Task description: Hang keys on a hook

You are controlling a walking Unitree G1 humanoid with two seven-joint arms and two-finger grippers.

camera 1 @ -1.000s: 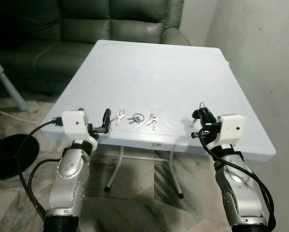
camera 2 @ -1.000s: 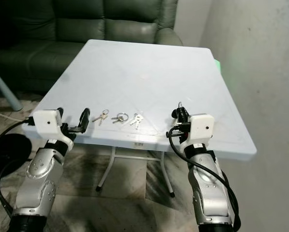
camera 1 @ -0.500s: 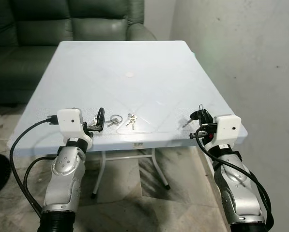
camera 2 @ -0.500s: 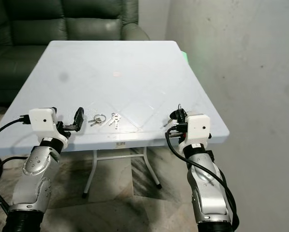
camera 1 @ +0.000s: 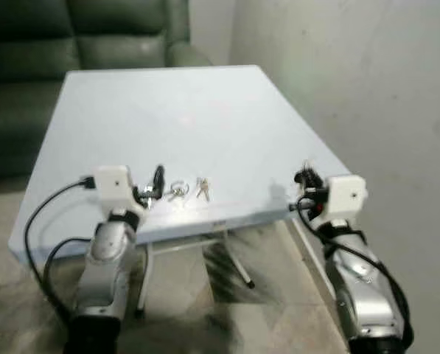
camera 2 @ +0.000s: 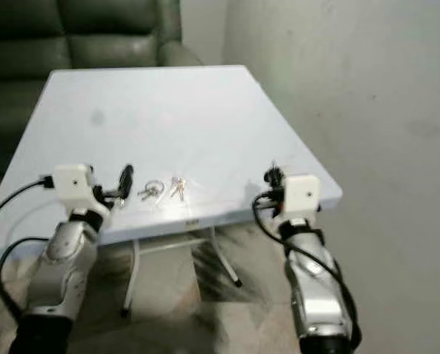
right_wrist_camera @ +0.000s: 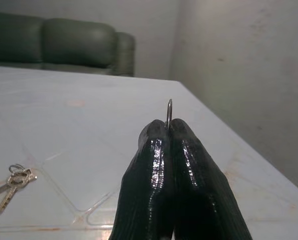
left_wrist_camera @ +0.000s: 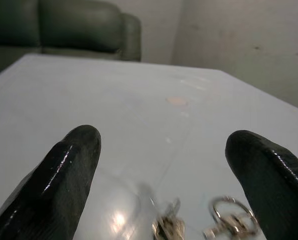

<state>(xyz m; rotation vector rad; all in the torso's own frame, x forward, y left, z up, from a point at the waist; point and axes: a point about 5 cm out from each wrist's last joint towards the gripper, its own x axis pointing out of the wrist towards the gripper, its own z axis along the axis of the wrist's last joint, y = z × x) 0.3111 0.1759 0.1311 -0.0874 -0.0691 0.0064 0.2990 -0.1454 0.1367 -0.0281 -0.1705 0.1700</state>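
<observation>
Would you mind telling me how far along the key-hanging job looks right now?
Early stage. Done: the right gripper is shut on a thin metal ring near the table's right front corner. In hand: the left gripper hovers open over the front edge, near the keys lying on the tabletop. Left: no hook can be made out, so finding one and hanging the keys remains.
</observation>
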